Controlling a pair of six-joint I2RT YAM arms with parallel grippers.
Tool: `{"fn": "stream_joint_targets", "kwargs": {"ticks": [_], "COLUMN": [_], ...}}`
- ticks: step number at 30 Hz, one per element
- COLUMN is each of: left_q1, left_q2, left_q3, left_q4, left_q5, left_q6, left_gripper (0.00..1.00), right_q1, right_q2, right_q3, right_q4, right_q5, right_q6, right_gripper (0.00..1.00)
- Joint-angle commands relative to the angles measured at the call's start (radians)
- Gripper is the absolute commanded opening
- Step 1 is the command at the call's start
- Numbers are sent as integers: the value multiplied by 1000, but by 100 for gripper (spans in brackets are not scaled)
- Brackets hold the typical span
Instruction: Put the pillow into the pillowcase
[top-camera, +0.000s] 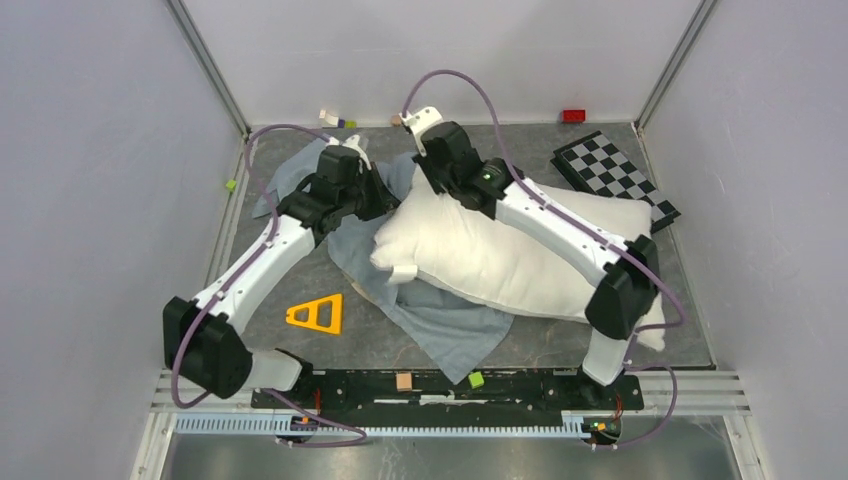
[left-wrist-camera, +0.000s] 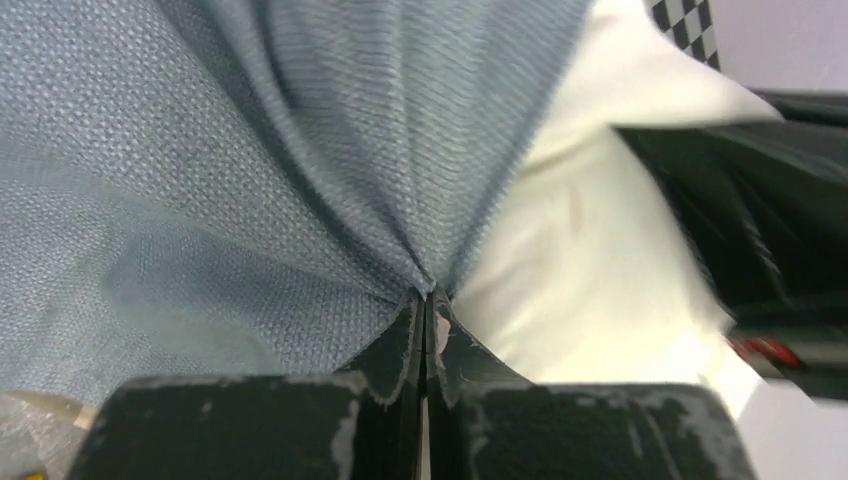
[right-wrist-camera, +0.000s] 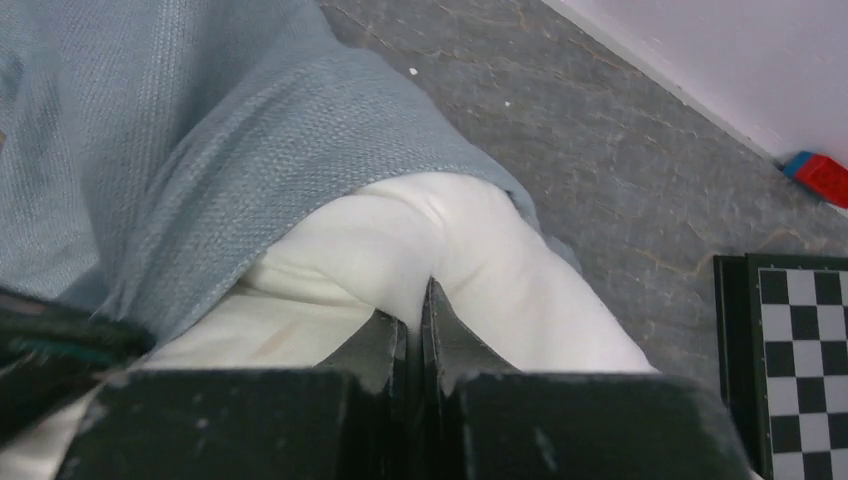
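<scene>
The plump white pillow (top-camera: 500, 255) lies across the middle of the table on the wrinkled blue-grey pillowcase (top-camera: 440, 325). My left gripper (left-wrist-camera: 428, 300) is shut on a gathered fold of the pillowcase (left-wrist-camera: 250, 170), with the pillow (left-wrist-camera: 590, 270) just to its right. From above, the left gripper (top-camera: 385, 195) sits at the pillow's far left corner. My right gripper (right-wrist-camera: 415, 310) is shut on a pinch of the pillow (right-wrist-camera: 440, 240), whose far end sits inside the pillowcase (right-wrist-camera: 200, 170) edge. From above, the right gripper (top-camera: 425, 165) is at the pillow's far end.
A black-and-white checkered board (top-camera: 615, 175) lies at the back right, its corner under the pillow. A yellow triangle (top-camera: 318, 314) lies front left. Small blocks sit along the back wall (top-camera: 573, 115) and on the front rail (top-camera: 476, 379). Grey walls enclose three sides.
</scene>
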Motion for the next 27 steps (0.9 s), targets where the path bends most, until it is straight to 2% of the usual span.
{"fn": "stream_joint_targets", "kwargs": {"ticks": [1,3,6,8,9,12,15,18,23,27], "left_q1": [-11,-12,-12,-11,-11,-11,-12,-11,-12,-11], "left_q2": [-161,-187,-210,-210,-202,-177,-166,-157,-140,-133], "left_q3": [-55,-57,-44,-41,-44,-46,-39,-34,-25,-8], "left_q4": [-50,-98,-210,-247,-253,-249,-243,-245,-245,-264], "left_q5": [67,63,-47,-102,-105,-89,-92,-89,-79,-87], "left_q6": [-3,-11,-5,11,14,5,-2,0,-5,-1], "left_gripper": [2,2,2,2,2,2,2,2,3,2], "right_q1": [-19,-35,-56,-56,-52,-31,0,78,201,272], "right_q2": [116,134,131,104,78,-48,-156,-257,-389,-400], "right_q3": [54,-40,-145,-160,-160,-161,-155,-213,-462,-602], "right_q4": [49,132,205,210,213,238,230,231,330,411], "right_q5": [142,136,101,46,14,-112,-205,-236,-263,-256], "right_q6": [-40,-23,22,29,31,30,6,-91,-253,-323], "right_gripper": [0,0,0,0,7,45,68,83,98,98]}}
